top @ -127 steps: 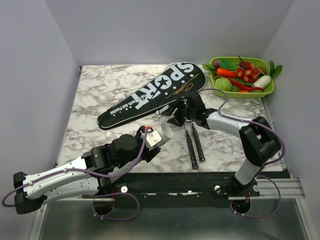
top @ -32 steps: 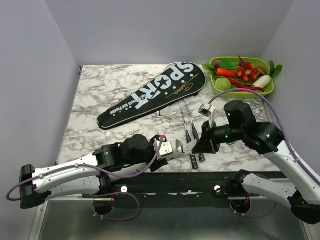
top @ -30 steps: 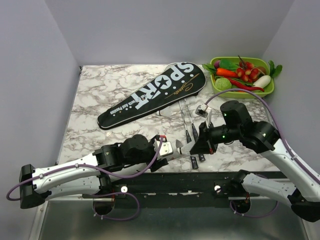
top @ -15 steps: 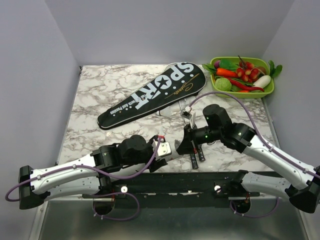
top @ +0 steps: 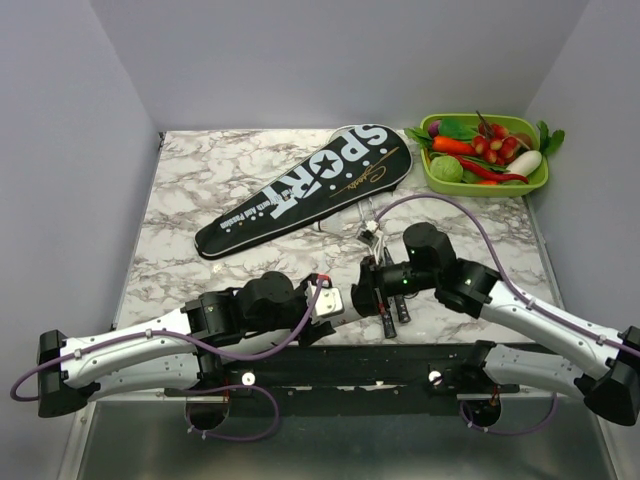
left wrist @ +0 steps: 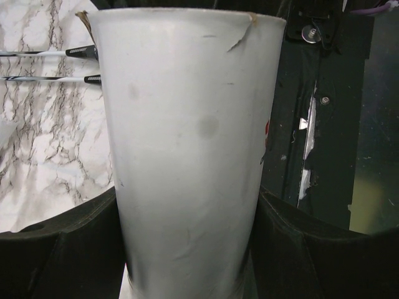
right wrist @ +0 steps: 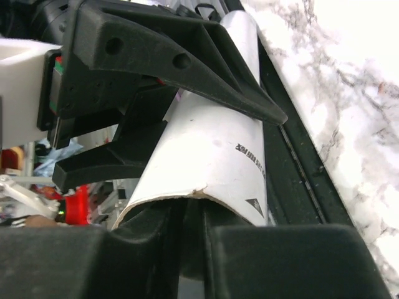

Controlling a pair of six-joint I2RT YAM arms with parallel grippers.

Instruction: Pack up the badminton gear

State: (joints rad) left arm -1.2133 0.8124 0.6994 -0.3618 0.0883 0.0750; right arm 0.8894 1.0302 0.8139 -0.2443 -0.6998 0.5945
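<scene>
L gripper (top: 330, 302) is clamped wide on a white tube (left wrist: 187, 137), 1 finger each side. The tube lies roughly level, with its torn rim toward the R arm. R gripper (top: 368, 290) sits right at that rim. Its fingers look close together in the R wrist view, but I can't tell if they pinch the rim or only brush it. Both meet on the near side of the cover (top: 310, 185), well apart from it.

The 2 rackets (top: 388, 322) lie on the table (top: 200, 180), also on the cover's near side. Their handles are just beside the R gripper and the shafts run up toward the cover's wide end. I can't tell whether the heads are inside it.

What worries me:
- 2 arms on 1 stiff tube: if either moves while both hold, the torn rim prob rips further or the tube twists out.
- The tube is smooth, so a tug from R could slide it out of L's grip.
- R's wrist hangs over the racket handles. A low sweep would knock them askew, away from the cover.
- L wrist view is nearly all tube, so I'm half blind there.
- The green tray (top: 540, 180) is off past the cover's wide end, so low risk.
</scene>
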